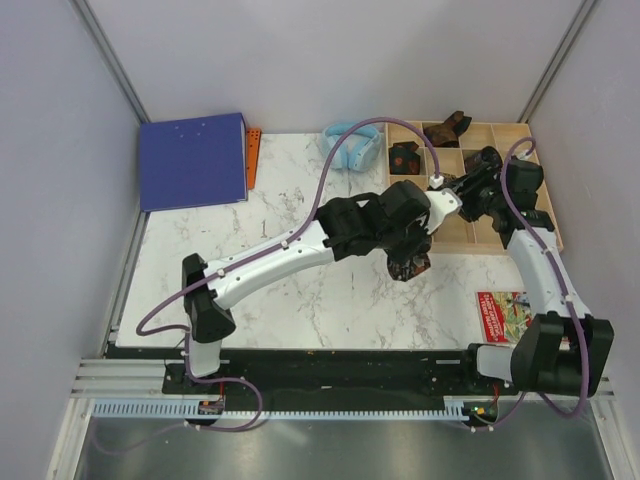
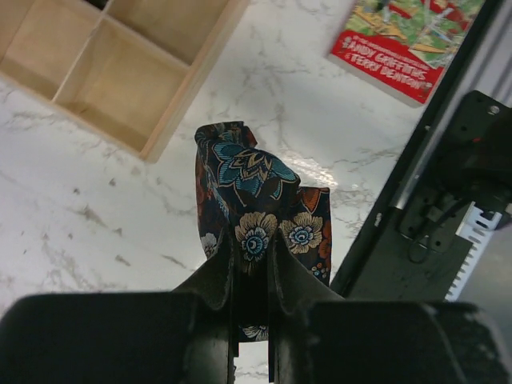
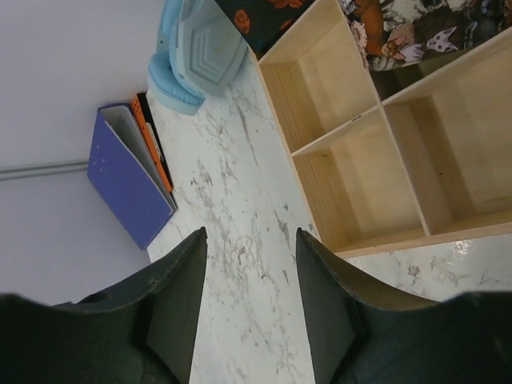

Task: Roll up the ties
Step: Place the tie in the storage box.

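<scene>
My left gripper (image 1: 408,256) is shut on a rolled tie (image 1: 412,269), dark with a floral print, and holds it just in front of the wooden tray (image 1: 505,129). In the left wrist view the bundle (image 2: 252,180) sticks out from between the fingers of the gripper (image 2: 254,250), above the marble. Several more rolled ties (image 1: 405,157) (image 1: 447,127) lie in compartments of the tray. My right gripper (image 1: 468,188) hovers over the tray, open and empty (image 3: 250,236). The right wrist view shows a tie (image 3: 408,32) in a compartment.
Light-blue headphones (image 1: 352,150) lie left of the tray and also show in the right wrist view (image 3: 196,52). A blue binder (image 1: 192,160) lies at the back left. A red book (image 1: 500,315) lies at the front right. Several tray compartments (image 2: 192,96) stand bare.
</scene>
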{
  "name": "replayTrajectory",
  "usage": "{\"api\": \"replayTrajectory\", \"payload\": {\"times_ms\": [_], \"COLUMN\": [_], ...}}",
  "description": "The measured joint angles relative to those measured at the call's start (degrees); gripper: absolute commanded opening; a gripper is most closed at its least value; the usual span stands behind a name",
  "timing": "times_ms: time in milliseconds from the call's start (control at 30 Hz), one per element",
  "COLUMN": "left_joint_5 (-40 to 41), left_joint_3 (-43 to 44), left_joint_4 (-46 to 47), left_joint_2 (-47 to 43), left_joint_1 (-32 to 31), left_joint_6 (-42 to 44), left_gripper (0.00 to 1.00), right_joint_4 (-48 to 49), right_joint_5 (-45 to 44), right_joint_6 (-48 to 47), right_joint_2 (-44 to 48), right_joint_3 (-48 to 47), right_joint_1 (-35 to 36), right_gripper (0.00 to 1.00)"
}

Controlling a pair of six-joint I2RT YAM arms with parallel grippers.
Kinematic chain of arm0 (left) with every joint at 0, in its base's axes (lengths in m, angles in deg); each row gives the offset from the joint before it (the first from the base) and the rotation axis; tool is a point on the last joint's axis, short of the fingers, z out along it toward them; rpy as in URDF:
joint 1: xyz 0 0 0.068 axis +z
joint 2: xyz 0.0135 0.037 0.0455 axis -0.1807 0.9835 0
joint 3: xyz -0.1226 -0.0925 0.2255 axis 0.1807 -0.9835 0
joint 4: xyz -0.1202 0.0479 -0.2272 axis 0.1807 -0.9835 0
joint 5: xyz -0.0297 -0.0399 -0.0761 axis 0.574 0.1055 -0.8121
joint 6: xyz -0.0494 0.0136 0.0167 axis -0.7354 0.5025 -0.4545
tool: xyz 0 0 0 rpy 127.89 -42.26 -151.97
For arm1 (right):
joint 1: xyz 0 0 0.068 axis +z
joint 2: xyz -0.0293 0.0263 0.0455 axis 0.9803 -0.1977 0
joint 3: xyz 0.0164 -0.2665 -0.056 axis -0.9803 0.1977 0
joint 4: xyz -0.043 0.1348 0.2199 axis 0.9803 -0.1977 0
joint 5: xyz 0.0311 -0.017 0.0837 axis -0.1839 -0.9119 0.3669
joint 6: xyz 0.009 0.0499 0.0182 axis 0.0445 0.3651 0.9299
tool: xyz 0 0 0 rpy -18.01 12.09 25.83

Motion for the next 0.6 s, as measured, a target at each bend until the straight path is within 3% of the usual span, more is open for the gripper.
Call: {"api": "replayTrajectory", "payload": {"times_ms": [100,300,433,600], "left_joint_5": [-4.8,-10.4,-10.0,-9.2], "left_joint_3": [3.7,7.6,9.7,11.5], "left_joint_4": [0.3,0.7,2.1,5.2], "left_joint_2": [2.8,5.9,7.1,8.3], "left_joint_1": [-0.3,-0.9,-0.9,0.5], "left_joint_6": [1.5,4.6,6.4,7.5], "left_gripper": [0.02,0.02,0.02,0.02], "right_joint_4": [-0.1,0.2,0.0,0.6], "right_joint_5": [2.3,10.7,14.6,17.6], "right_joint_6": [-0.5,-2.7,-4.3,-5.4], "right_joint_2": [-5.0,-16.3,-18.7,-18.7], "right_joint_3": [-1.7,-3.7,-3.7,-2.1], "right_joint_1": [0.0,0.0,0.3,0.4], "right_gripper": [0.52,0.25,0.10,0.01]}}
